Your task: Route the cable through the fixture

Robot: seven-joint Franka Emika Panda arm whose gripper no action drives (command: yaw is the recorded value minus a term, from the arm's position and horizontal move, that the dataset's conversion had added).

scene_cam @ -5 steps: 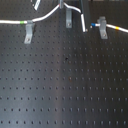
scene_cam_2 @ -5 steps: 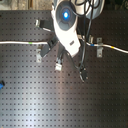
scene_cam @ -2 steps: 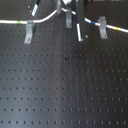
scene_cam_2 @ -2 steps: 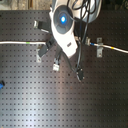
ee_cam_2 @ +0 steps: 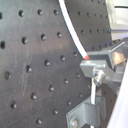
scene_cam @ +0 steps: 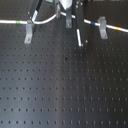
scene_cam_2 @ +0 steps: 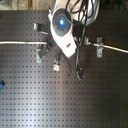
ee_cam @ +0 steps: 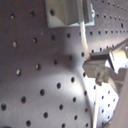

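The cable (scene_cam: 10, 22) is a thin white cord along the far side of the black perforated board, with a green band (scene_cam: 19, 22), a blue band (scene_cam: 95, 23) and a yellow band (scene_cam: 118, 30). It passes the left fixture (scene_cam: 29, 34) and lies in the right fixture (scene_cam: 103, 27). My gripper (scene_cam: 68, 16) stands over the cable between them, shut on it. In the first wrist view the cable (ee_cam: 84, 37) runs from a grey fixture (ee_cam: 65, 15) into my gripper (ee_cam: 92, 62). The second wrist view shows the cable (ee_cam_2: 72, 30), my gripper (ee_cam_2: 90, 62) and a fixture (ee_cam_2: 87, 115).
In the second exterior view my arm's hand (scene_cam_2: 62, 30) with its blue light covers the middle of the cable (scene_cam_2: 15, 43). The left fixture (scene_cam_2: 40, 52) and right fixture (scene_cam_2: 99, 47) flank it. A small blue object (scene_cam_2: 1, 85) lies at the second exterior view's left edge.
My hand has shifted slightly toward the lower left of the second exterior view, still holding the cable. The fixtures have not moved.
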